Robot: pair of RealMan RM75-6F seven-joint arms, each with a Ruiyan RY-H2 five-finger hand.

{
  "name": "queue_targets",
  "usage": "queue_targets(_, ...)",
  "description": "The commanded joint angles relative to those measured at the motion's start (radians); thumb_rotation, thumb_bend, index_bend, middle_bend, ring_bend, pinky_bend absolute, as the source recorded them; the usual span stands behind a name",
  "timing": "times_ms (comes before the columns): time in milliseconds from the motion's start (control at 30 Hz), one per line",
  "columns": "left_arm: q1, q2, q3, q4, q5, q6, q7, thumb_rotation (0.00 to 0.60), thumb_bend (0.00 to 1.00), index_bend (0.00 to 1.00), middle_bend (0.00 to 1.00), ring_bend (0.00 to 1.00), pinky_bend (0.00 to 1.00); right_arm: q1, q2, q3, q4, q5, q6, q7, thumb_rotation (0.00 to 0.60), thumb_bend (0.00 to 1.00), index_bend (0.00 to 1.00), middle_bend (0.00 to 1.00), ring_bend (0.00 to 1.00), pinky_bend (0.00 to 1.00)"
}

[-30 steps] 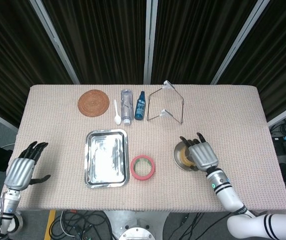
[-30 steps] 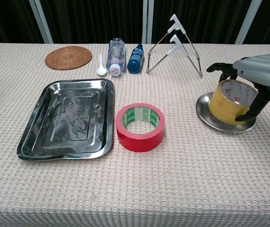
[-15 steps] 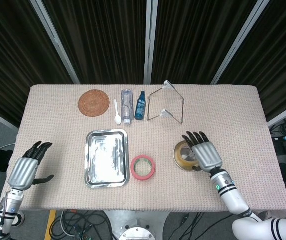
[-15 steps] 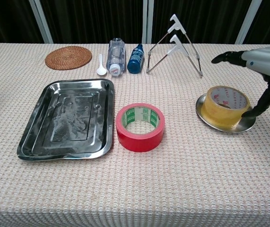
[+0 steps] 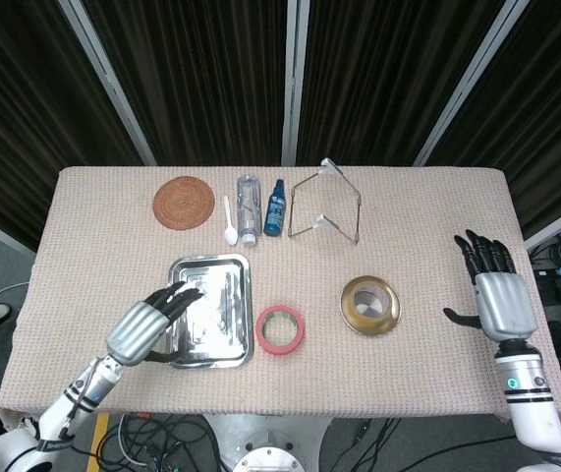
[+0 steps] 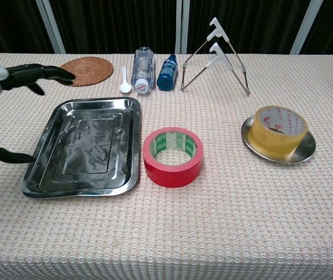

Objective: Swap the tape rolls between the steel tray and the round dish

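Since the earlier frames the right robot hand (image 5: 497, 295) has let go of the translucent yellow tape roll (image 6: 281, 131) and pulled well away to the counter's right edge, while the left robot hand (image 5: 152, 323) has swung in from the far left and now reaches over the near-left part of the rectangular steel tray (image 6: 126, 165). Both robot hands carry nothing: the right one has its fingers spread wide, and the left one has fingers extended forward with the thumb dropped apart below them.

The yellow roll sits inside the round metal dish (image 6: 308, 153), well to the left of the right robot hand, so that half of the swap looks finished. The red tape roll (image 6: 172, 156) with the green-printed core stands on the beige woven counter (image 6: 213, 221), just beyond the tray's right rim from the left robot hand and touching neither tray nor dish. The tray holds no roll.

What seems left is a single move: the red roll has to be gripped, most likely by the left robot hand hovering near it, and set down in the tray.
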Motion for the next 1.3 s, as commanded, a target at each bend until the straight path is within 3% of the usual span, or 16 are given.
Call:
queue_targets(33, -0.089, -0.04, -0.042, -0.024, 0.007, -0.094, 0.038, 0.6, 0.06, 0.09, 0.1, 0.03, 0.21, -0.068, 0.045, 0.021, 0.032, -0.013, 0.035, 0.106, 0.6, 0.0, 0.0, 0.0, 0.0, 0.0)
queue_targets(433, -0.345, -0.168, -0.104, 0.054, -0.043, -0.371, 0.059, 0.6, 0.06, 0.09, 0.08, 0.02, 0.2, -0.166, 0.053, 0.055, 0.155, -0.016, 0.01, 0.309, 0.6, 0.0, 0.0, 0.0, 0.0, 0.0)
queue_targets(900, -0.489, -0.234, -0.107, 0.151, -0.089, -0.478, 0.096, 0.6, 0.06, 0.09, 0.07, 0.01, 0.2, -0.213, 0.037, 0.096, 0.225, -0.039, -0.017, 0.378, 0.6, 0.0, 0.0, 0.0, 0.0, 0.0)
queue_targets(1300, -0.541, -0.241, -0.088, 0.184, -0.155, -0.53, 0.112, 0.6, 0.09, 0.09, 0.09, 0.02, 0.22, -0.231, 0.024, 0.118, 0.256, -0.051, -0.052, 0.401, 0.6, 0.0, 0.0, 0.0, 0.0, 0.0)
